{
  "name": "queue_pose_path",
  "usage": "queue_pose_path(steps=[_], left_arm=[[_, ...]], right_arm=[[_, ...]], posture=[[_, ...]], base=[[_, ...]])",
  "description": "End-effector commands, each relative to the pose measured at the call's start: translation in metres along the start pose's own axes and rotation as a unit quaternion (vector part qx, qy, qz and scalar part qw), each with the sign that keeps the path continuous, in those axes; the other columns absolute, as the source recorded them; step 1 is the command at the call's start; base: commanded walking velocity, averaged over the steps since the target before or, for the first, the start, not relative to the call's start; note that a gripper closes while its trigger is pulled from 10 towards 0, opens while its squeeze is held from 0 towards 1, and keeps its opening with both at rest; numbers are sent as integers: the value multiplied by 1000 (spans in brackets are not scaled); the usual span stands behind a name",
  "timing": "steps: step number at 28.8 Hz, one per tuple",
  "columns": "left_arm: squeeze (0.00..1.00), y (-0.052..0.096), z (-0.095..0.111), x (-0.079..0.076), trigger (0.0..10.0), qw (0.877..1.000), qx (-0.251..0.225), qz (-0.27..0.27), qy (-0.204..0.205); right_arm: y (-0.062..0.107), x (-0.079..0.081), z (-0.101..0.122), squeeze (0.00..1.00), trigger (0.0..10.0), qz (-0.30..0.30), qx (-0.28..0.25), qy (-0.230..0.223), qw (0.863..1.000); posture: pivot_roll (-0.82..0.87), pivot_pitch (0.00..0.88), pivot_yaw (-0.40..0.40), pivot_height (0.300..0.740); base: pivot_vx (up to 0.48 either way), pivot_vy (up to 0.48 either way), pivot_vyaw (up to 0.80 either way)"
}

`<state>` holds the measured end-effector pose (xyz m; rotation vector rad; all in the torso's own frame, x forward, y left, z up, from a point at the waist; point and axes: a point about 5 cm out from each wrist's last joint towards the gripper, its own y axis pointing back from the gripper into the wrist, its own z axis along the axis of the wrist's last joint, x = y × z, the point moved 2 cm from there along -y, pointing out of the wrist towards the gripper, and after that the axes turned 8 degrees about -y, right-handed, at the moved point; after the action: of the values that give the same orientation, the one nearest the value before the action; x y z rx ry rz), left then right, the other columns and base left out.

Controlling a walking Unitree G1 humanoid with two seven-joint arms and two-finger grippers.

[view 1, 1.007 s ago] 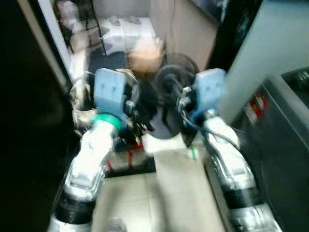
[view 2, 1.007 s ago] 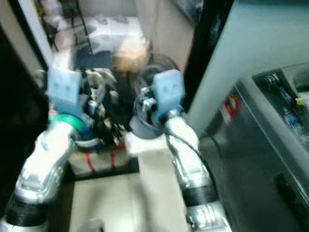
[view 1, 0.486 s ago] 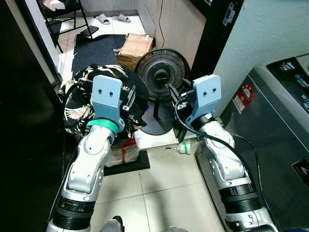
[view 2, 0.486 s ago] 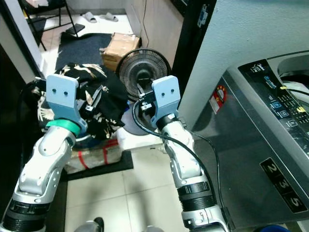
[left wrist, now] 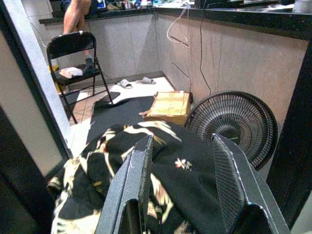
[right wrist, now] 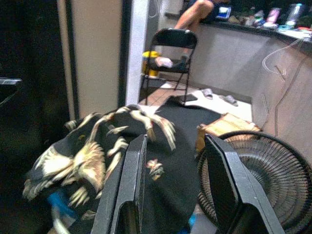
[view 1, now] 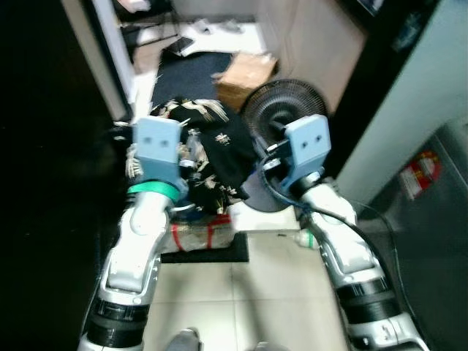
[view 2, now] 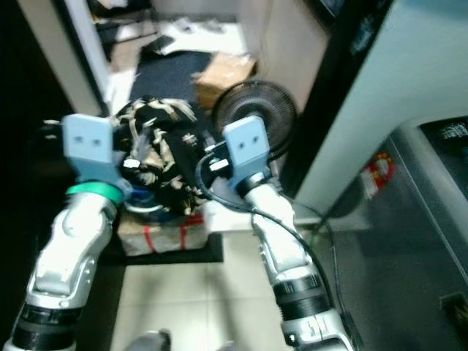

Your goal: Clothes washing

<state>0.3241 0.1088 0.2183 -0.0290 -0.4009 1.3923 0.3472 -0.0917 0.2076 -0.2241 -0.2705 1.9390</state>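
A black shirt with a pale leaf print [view 1: 208,142] lies heaped over a blue basket [view 2: 142,205] on the floor ahead. Both arms reach forward at chest height toward it. My left gripper [left wrist: 183,195] is open, its fingers [left wrist: 130,187] spread above the shirt [left wrist: 97,168] with nothing between them. My right gripper [right wrist: 175,195] is open too, hovering over the shirt's right side [right wrist: 97,156] beside the fan. The grey washing machine [view 2: 439,197] stands to my right.
A black floor fan [view 1: 281,113] stands right of the basket, with a cardboard box [view 1: 245,73] behind it. A taped package [view 1: 197,234] lies in front of the basket. Farther back is a folding chair [left wrist: 73,48] with a person's leg [left wrist: 75,14] above it. A dark wall lines the left.
The whole picture has shifted and blurred, so the camera has moved. Both arms have shifted at about the same height over the shirt, grippers still open.
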Motion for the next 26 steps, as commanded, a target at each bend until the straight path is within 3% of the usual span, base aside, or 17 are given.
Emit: queue_pose_path(steps=[1, 9, 18, 26], left_arm=[[0, 2, -5, 3, 10000, 1000, 10, 4, -6], [0, 1, -5, 3, 10000, 1000, 10, 4, -6], [0, 1, -6, 3, 10000, 1000, 11, 5, -6], [0, 1, -7, 3, 10000, 1000, 13, 6, -5]], right_arm=[[0, 3, -2, 0, 10000, 1, 2, -7, 1000], [0, 2, -2, 0, 10000, -2, 2, -10, 1000], [0, 0, -3, 0, 10000, -5, 8, 2, 1000], [-1, -1, -3, 0, 10000, -10, 7, -2, 1000]], posture=[[-6, 39, -5, 740], [-7, 40, -4, 740], [-9, 41, -5, 740], [-9, 42, -5, 740]], base=[[330, 0, 0], [324, 0, 0], [325, 0, 678], [321, 0, 0]])
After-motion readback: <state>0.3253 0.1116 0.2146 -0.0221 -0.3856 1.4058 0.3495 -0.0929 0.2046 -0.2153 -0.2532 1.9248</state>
